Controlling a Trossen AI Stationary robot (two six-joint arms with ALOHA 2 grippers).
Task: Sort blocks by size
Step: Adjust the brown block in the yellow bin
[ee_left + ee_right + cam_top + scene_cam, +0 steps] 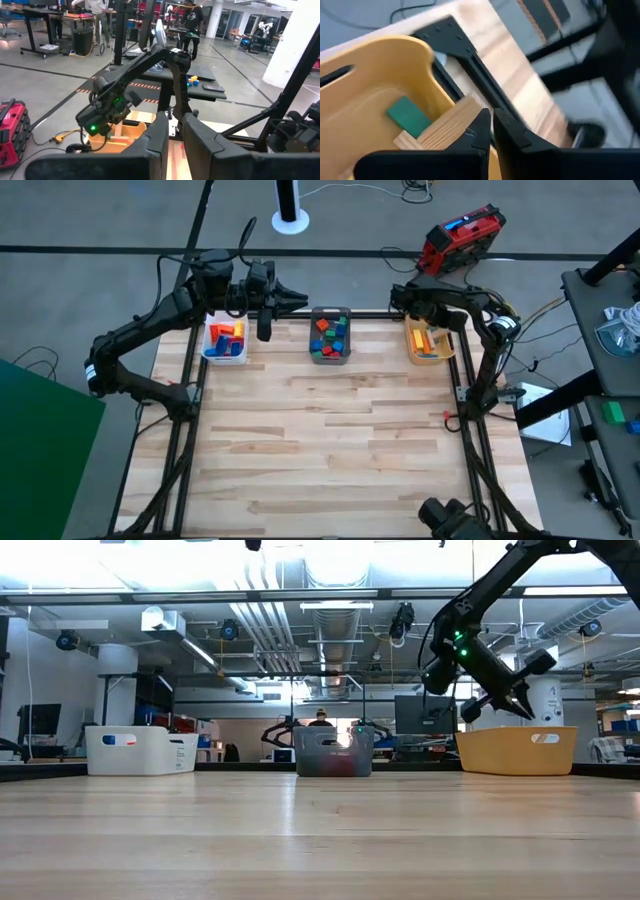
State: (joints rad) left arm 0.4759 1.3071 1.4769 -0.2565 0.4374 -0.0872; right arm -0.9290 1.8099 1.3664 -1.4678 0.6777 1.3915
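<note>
Bare bench [330,440] nearest; blocks [329,337] binned along far edge; right gripper [490,131] shut and empty over orange bin [430,343], left gripper [174,137] likewise shut; risk: knocking bin.

One camera looks straight down on the whole pale wooden plank desk [330,430] and both arms; another sits at desk-top height, facing level across to the room behind. Both share the white plastic bin [226,340], grey plastic bin [334,752] and orange plastic bin [517,751]; each wrist camera looks close past its own dark fingers.
</note>
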